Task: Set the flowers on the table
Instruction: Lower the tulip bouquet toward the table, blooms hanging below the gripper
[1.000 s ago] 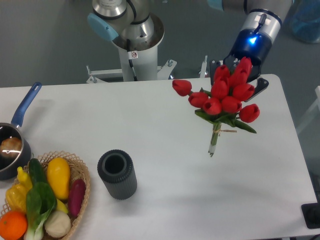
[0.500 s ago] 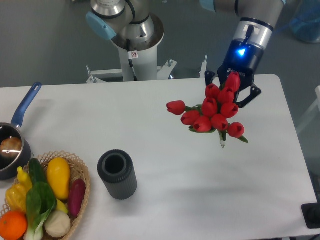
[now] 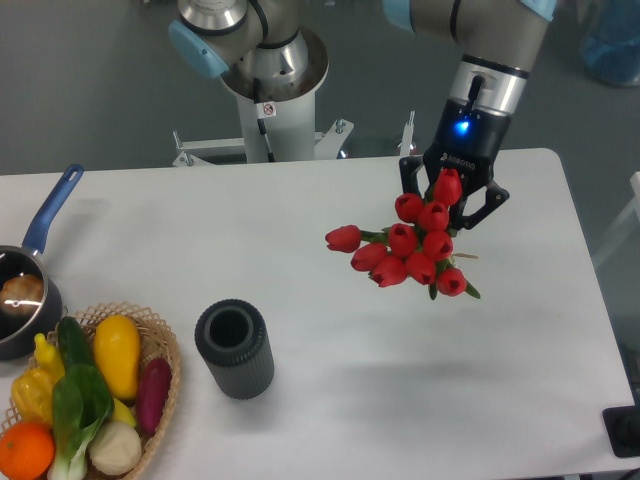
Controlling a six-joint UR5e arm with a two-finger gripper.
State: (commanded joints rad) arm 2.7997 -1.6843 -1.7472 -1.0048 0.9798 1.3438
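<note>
Where blooms overlap them, flowers [image 3: 411, 250] stems and jaws' grip hidden.

The gripper [image 3: 451, 193] holds the flowers [image 3: 411, 252] above the counter [image 3: 320, 400] towards its far right corner, blooms facing the camera. A dark cylinder [image 3: 234, 349] stands near the front edge, beside a basket [image 3: 158, 400] of produce and a pan [image 3: 24, 290] at the left edge.

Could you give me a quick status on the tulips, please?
Hand shut on the tulip bunch, held above the white table. Not yet set down. Dark cylinder vase well off to the side.
</note>
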